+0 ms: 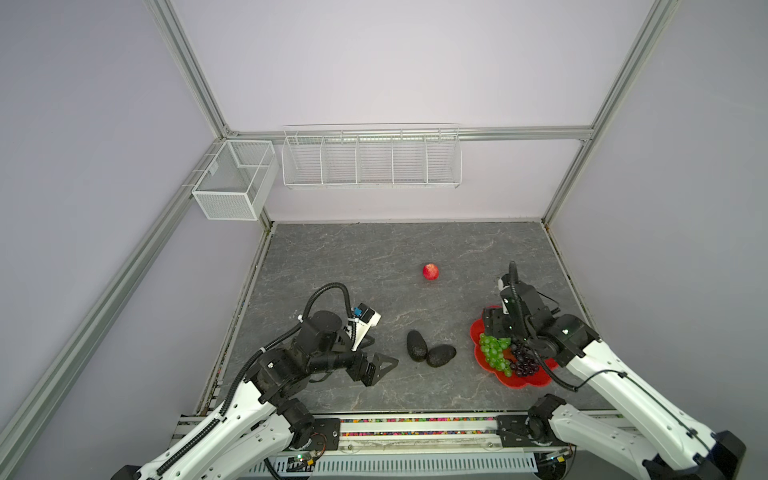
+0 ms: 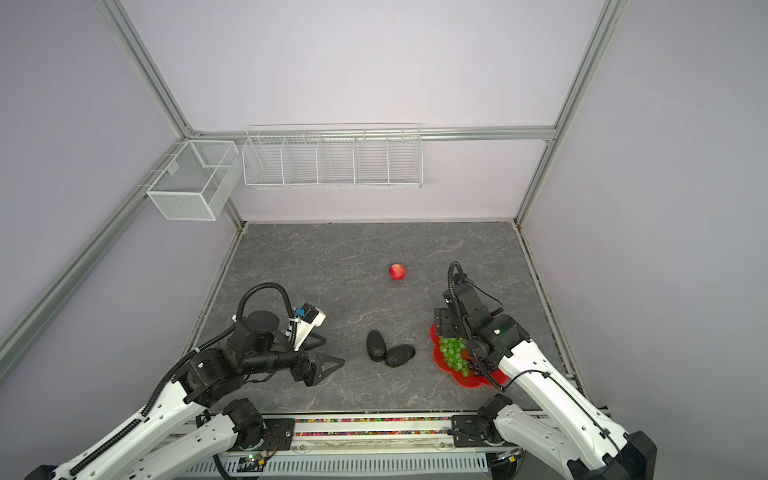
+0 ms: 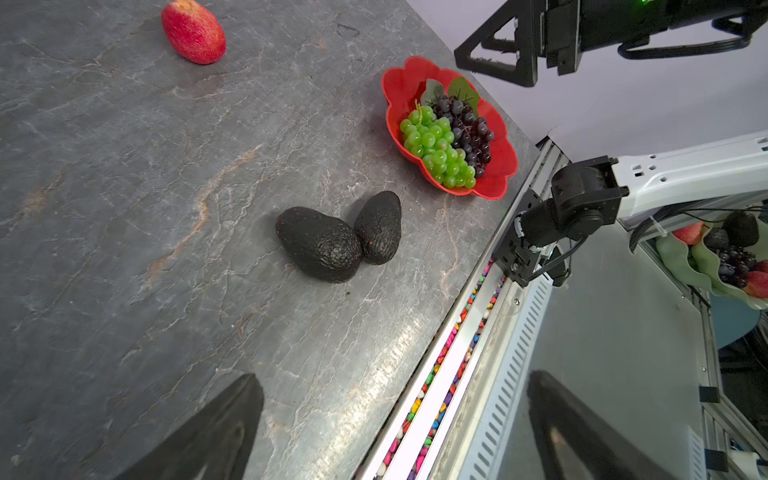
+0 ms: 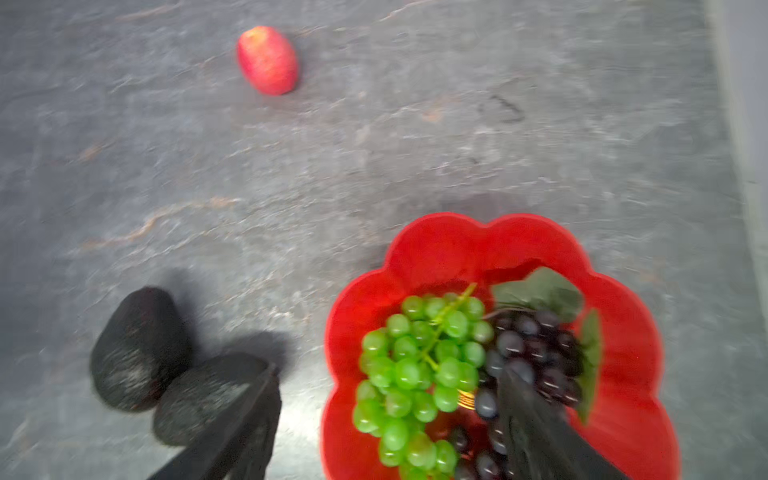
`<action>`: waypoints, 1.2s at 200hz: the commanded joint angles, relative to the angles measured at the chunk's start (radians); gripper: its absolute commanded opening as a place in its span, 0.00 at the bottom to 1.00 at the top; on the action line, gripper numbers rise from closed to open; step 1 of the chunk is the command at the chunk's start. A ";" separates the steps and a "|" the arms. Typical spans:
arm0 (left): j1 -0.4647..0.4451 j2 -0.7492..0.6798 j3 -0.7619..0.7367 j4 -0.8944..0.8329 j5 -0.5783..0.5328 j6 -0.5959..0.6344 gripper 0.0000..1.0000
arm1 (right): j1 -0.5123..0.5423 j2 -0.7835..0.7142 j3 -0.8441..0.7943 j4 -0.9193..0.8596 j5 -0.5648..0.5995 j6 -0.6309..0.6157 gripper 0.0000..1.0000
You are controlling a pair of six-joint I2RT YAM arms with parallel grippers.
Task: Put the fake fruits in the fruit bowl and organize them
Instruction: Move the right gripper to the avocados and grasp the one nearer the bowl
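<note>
The red fruit bowl (image 1: 528, 380) (image 2: 465, 380) (image 3: 399, 83) (image 4: 436, 249) sits at the table's front right. In it lie the green grape bunch (image 1: 494, 351) (image 3: 436, 149) (image 4: 419, 361) and, beside it, the dark purple bunch with leaves (image 1: 524, 361) (image 3: 469, 129) (image 4: 532, 345). Two black avocados (image 1: 417, 345) (image 1: 441, 355) (image 3: 320, 245) (image 3: 378, 226) touch each other on the table left of the bowl. The red apple (image 1: 431, 272) (image 4: 268, 60) lies farther back. My right gripper (image 1: 492, 332) (image 4: 386, 395) hangs open above the bowl, holding nothing. My left gripper (image 1: 376, 353) (image 3: 395, 415) is open and empty, left of the avocados.
White wire baskets (image 1: 370, 158) hang on the back wall and a mesh basket on the left wall. A rail filled with coloured pebbles (image 1: 415, 420) runs along the table's front edge. The right wall stands to the right of the bowl.
</note>
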 commanded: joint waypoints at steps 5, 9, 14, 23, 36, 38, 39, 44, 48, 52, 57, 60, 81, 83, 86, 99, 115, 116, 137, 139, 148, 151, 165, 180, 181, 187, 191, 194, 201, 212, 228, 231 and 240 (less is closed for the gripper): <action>-0.004 -0.044 0.012 -0.018 -0.038 0.020 0.99 | 0.126 0.052 -0.070 0.160 -0.202 -0.122 0.83; -0.005 -0.047 0.011 -0.017 -0.035 0.021 0.99 | 0.153 0.060 -0.076 0.168 -0.189 -0.136 0.83; -0.003 -0.050 0.011 -0.015 -0.034 0.021 0.99 | 0.178 0.071 -0.078 0.176 -0.180 -0.153 0.83; -0.004 -0.049 0.010 -0.012 -0.024 0.023 0.99 | 0.212 0.095 -0.082 0.186 -0.181 -0.186 0.83; -0.003 -0.038 0.011 -0.010 -0.007 0.026 0.99 | 0.239 0.137 -0.083 0.208 -0.220 -0.232 0.84; -0.004 -0.036 0.011 -0.011 -0.005 0.026 0.99 | 0.244 0.144 -0.082 0.210 -0.227 -0.237 0.84; -0.004 -0.035 0.011 -0.011 -0.004 0.026 0.99 | 0.246 0.147 -0.081 0.211 -0.230 -0.241 0.84; -0.004 -0.029 0.012 -0.012 0.002 0.029 0.99 | 0.259 0.164 -0.078 0.213 -0.240 -0.259 0.84; -0.005 -0.025 0.013 -0.012 0.006 0.030 0.99 | 0.273 0.178 -0.074 0.211 -0.243 -0.274 0.84; -0.004 -0.022 0.013 -0.012 0.008 0.032 0.99 | 0.288 0.191 -0.068 0.206 -0.239 -0.288 0.84; -0.004 -0.018 0.014 -0.013 0.008 0.030 0.99 | 0.306 0.208 -0.060 0.200 -0.227 -0.303 0.84; -0.005 -0.015 0.015 -0.014 0.007 0.030 0.99 | 0.316 0.215 -0.056 0.196 -0.216 -0.311 0.85; -0.005 -0.005 0.016 -0.018 -0.004 0.030 0.99 | 0.373 0.271 -0.030 0.159 -0.156 -0.367 0.91; -0.004 -0.005 0.016 -0.018 -0.003 0.030 0.99 | 0.377 0.276 -0.027 0.156 -0.152 -0.371 0.91; -0.004 -0.005 0.016 -0.018 -0.004 0.030 0.99 | 0.382 0.282 -0.024 0.155 -0.151 -0.379 0.92; -0.003 -0.007 0.016 -0.018 -0.004 0.029 0.99 | 0.403 0.302 -0.006 0.147 -0.140 -0.416 0.99; -0.004 -0.007 0.016 -0.018 0.000 0.030 0.99 | 0.409 0.312 0.018 0.108 -0.153 -0.495 0.89; -0.004 -0.007 0.016 -0.018 -0.001 0.030 0.99 | 0.408 0.312 0.018 0.106 -0.155 -0.502 0.89; -0.004 -0.009 0.016 -0.018 -0.001 0.031 0.99 | 0.409 0.272 0.041 0.094 -0.197 -0.733 0.88; -0.003 -0.010 0.016 -0.018 -0.001 0.032 0.99 | 0.408 0.265 0.036 0.097 -0.197 -0.759 0.89; -0.004 -0.015 0.016 -0.018 -0.001 0.031 0.99 | 0.407 0.231 -0.006 0.130 -0.191 -0.865 0.89; -0.004 -0.018 0.016 -0.018 -0.001 0.031 0.99 | 0.400 0.216 -0.023 0.146 -0.186 -0.894 0.89; -0.002 -0.030 0.016 -0.017 0.001 0.030 0.99 | 0.352 0.160 -0.075 0.187 -0.266 -1.013 0.89; -0.004 -0.043 0.014 -0.014 0.006 0.027 0.99 | 0.323 0.127 -0.116 0.201 -0.315 -1.104 0.89; -0.004 -0.043 0.014 -0.013 0.006 0.028 0.99 | 0.322 0.126 -0.118 0.201 -0.317 -1.111 0.89; -0.004 -0.045 0.014 -0.013 0.009 0.028 0.99 | 0.321 0.124 -0.131 0.201 -0.323 -1.141 0.90; -0.004 -0.046 0.014 -0.013 0.011 0.029 0.99 | 0.322 0.126 -0.140 0.205 -0.323 -1.156 0.91; -0.004 -0.048 0.013 -0.012 0.010 0.028 0.99 | 0.320 0.129 -0.143 0.209 -0.324 -1.165 0.91; -0.004 -0.048 0.014 -0.012 0.013 0.028 0.99 | 0.320 0.141 -0.151 0.222 -0.324 -1.179 0.92; -0.003 -0.047 0.014 -0.012 0.014 0.028 0.99 | 0.320 0.168 -0.153 0.243 -0.324 -1.186 0.93; -0.005 -0.048 0.014 -0.013 0.011 0.028 0.99 | 0.319 0.211 -0.147 0.280 -0.327 -1.198 0.95; -0.003 -0.048 0.014 -0.013 0.010 0.028 0.99 | 0.319 0.219 -0.145 0.285 -0.329 -1.201 0.95; -0.004 -0.051 0.014 -0.013 0.008 0.028 0.99 | 0.318 0.247 -0.140 0.303 -0.325 -1.201 0.96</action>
